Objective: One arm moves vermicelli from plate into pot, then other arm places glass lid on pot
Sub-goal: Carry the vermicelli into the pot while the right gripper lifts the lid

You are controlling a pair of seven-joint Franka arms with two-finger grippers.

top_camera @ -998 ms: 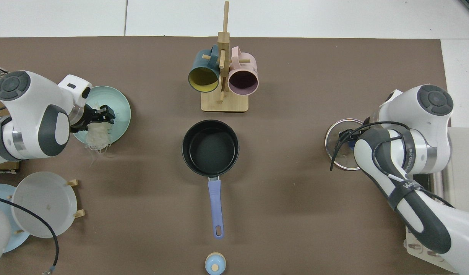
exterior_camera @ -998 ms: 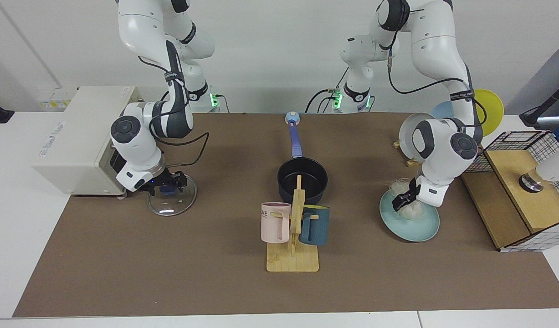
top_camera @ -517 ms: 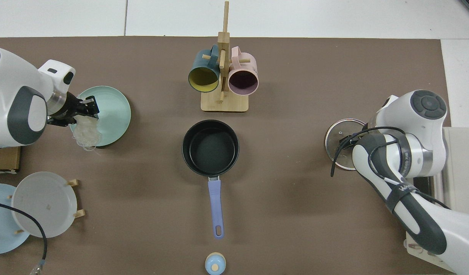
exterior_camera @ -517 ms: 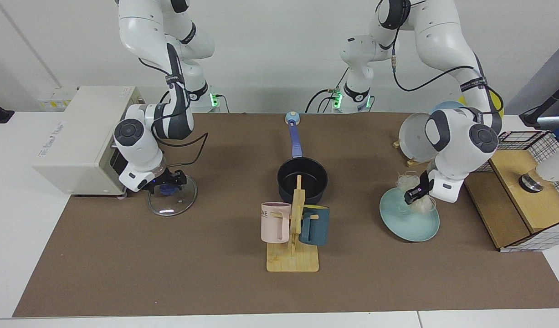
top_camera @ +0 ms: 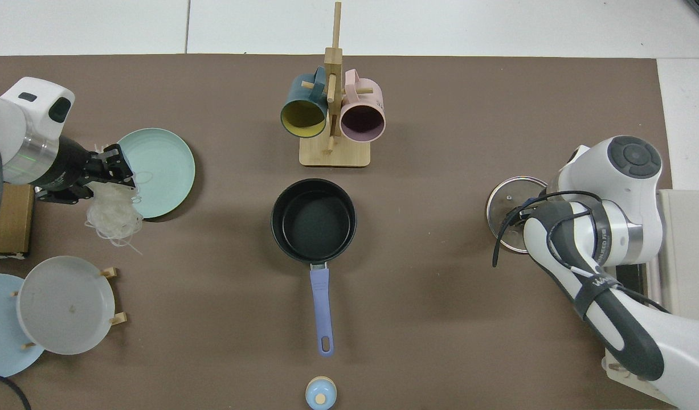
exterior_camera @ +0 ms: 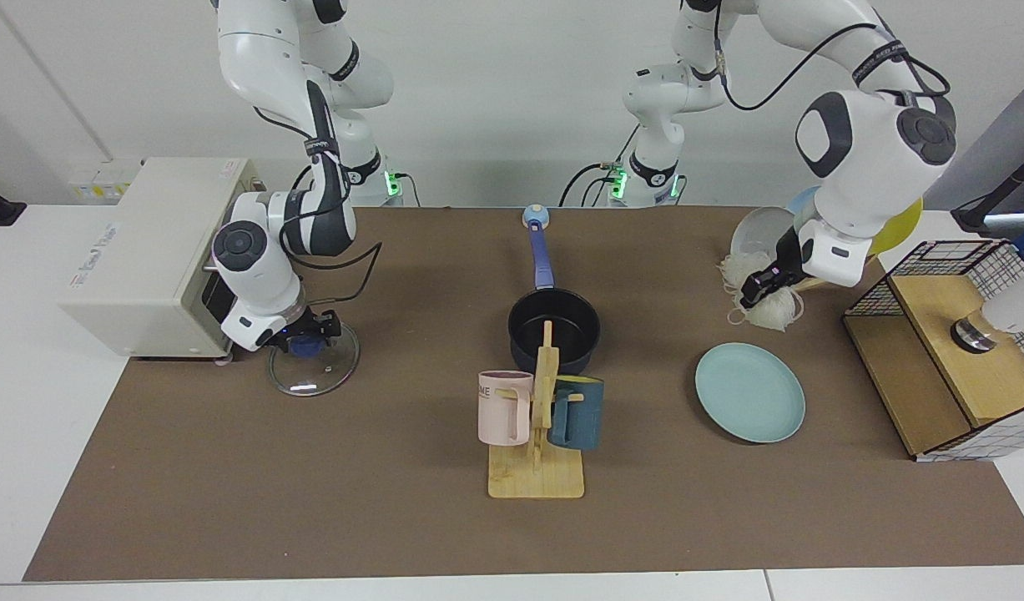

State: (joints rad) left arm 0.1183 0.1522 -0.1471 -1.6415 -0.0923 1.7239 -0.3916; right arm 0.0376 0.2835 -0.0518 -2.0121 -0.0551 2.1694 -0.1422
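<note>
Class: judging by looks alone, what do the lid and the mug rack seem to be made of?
Glass lid: apparently clear glass with a thin metal rim, since the brown mat shows through; blue knob, probably plastic. Mug rack: pale wood, perhaps bamboo, matte and light tan.

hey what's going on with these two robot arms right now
The left hand holds the vermicelli in the air, lifted clear of the teal plate, which is bare. The black pot at mid-table has nothing in it yet. The right hand is down at the blue knob of the glass lid, which lies flat on the table.
</note>
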